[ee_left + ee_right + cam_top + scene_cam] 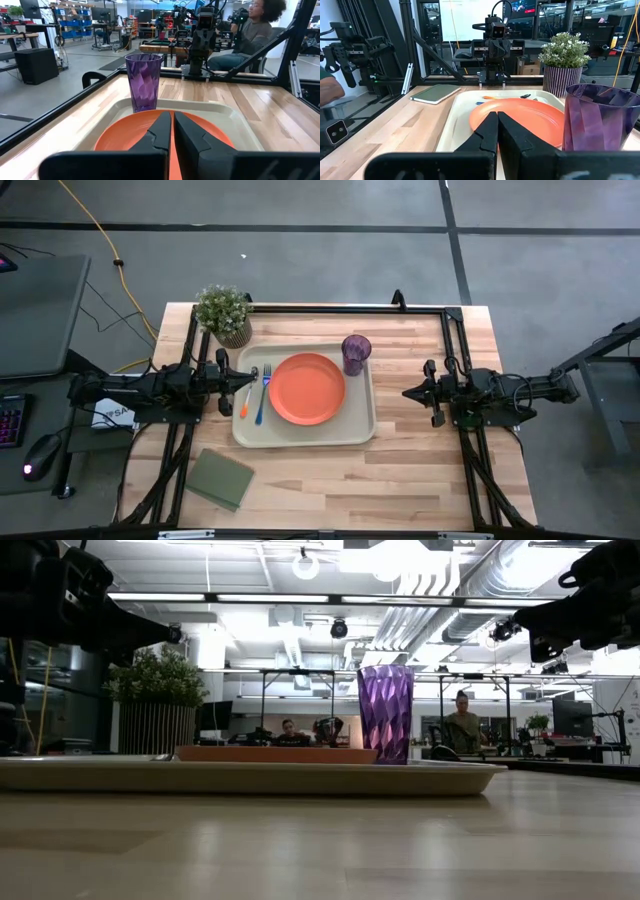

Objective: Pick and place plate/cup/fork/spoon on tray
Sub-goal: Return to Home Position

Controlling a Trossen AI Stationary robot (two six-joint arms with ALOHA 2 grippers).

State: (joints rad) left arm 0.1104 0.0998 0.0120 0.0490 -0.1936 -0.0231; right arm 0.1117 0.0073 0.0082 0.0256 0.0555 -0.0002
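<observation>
All four items already sit on the tray (305,435), centre of the high view. Plate (306,388) lies flat mid-tray. Cup (356,352) stands upright at the tray's upper right corner, just beside the plate rim. Fork (263,397) and spoon (247,394) lie side by side along the tray's left edge, left of the plate, fork nearer the plate.

Left gripper (254,380) hangs at centre-left, above the tray's left edge near the cutlery, fingers pressed together, holding nothing. Right gripper (408,392) is at centre-right over bare tabletop (420,470), apart from the tray, fingers likewise together and empty.

Judged from this layout, placing looks complete; nothing of the task remains off the tray. Potted plant (224,312) and green pad (221,478) stay outside the tray.
</observation>
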